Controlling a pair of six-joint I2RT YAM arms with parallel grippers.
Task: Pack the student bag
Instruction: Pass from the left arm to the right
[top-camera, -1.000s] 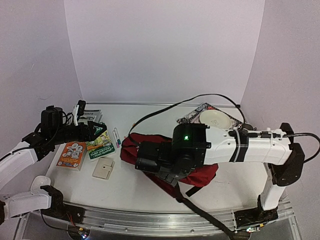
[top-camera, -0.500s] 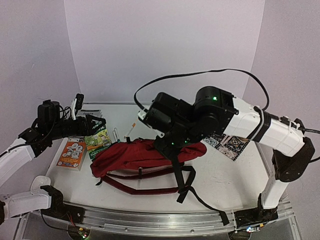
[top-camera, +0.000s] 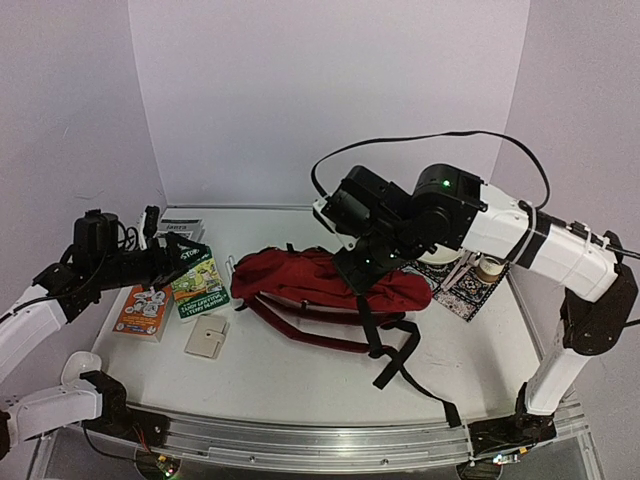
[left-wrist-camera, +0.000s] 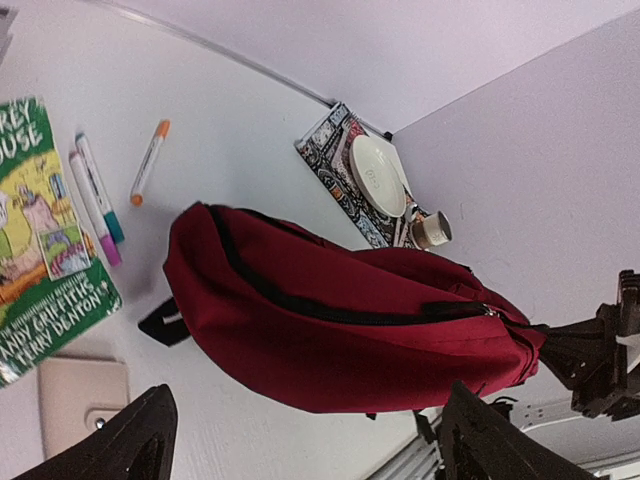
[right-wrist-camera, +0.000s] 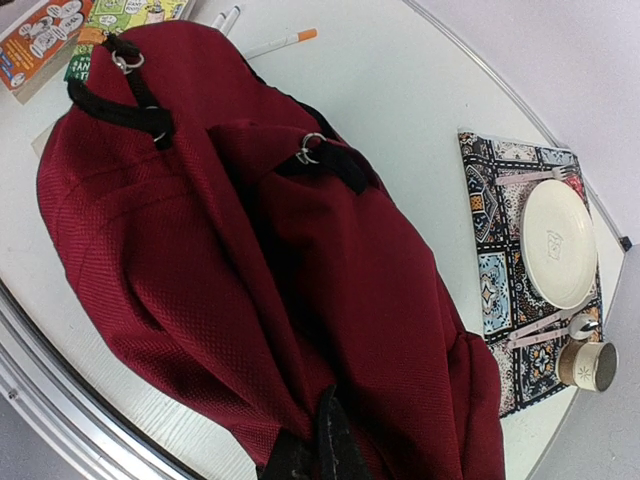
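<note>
The student bag (top-camera: 300, 280) is a dark red backpack that lies lengthwise across the middle of the table, with its black straps (top-camera: 390, 350) trailing toward the front edge. My right gripper (top-camera: 362, 268) is over the bag's right half, shut on a pinched fold of its red fabric. In the right wrist view the closed fingertips (right-wrist-camera: 330, 425) bite into the student bag (right-wrist-camera: 250, 250). My left gripper (top-camera: 182, 262) hovers open at the left over the books, empty and apart from the bag. Its wrist view frames the student bag (left-wrist-camera: 340, 330) and its closed black zipper (left-wrist-camera: 330, 310) between wide fingers (left-wrist-camera: 135, 445).
A green book (top-camera: 200, 283), an orange book (top-camera: 145, 308) and a beige card (top-camera: 207, 337) lie at the left. Two markers (left-wrist-camera: 95, 200) and an orange-tipped pen (left-wrist-camera: 148, 162) lie behind them. A patterned placemat (right-wrist-camera: 500, 250) holds a plate (right-wrist-camera: 557, 242) beside a cup (right-wrist-camera: 588, 364).
The right arm has swung up and back to the right, dragging the bag rightward off the beige card. The left gripper has barely moved and stays open.
</note>
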